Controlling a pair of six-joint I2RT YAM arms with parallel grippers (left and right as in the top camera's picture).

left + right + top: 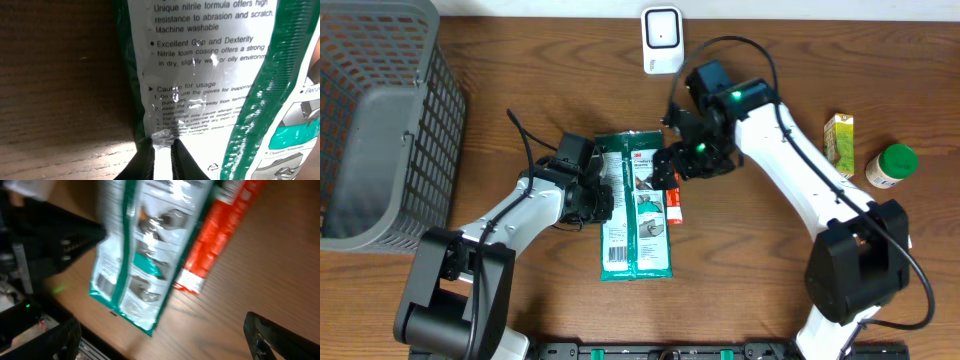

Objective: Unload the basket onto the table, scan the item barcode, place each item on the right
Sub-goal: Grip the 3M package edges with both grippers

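Note:
The item, a green and white glove package [636, 215], lies flat on the wooden table. My left gripper [604, 198] sits at its left edge. In the left wrist view that gripper [162, 150] is shut on the package's [200, 75] clear sealed edge, its printed text facing the camera. My right gripper [670, 165] hovers over the package's upper right corner. Seen from the right wrist, this gripper [165, 340] is open wide, with the package [145, 255] below and nothing between its fingers. A white device [661, 40] stands at the table's back edge.
A red narrow pack [674, 206] lies against the package's right side, also seen as the red pack [215, 235]. A grey mesh basket [380, 120] fills the far left. A green carton [838, 143] and a green-lidded bottle [892, 165] stand at the right.

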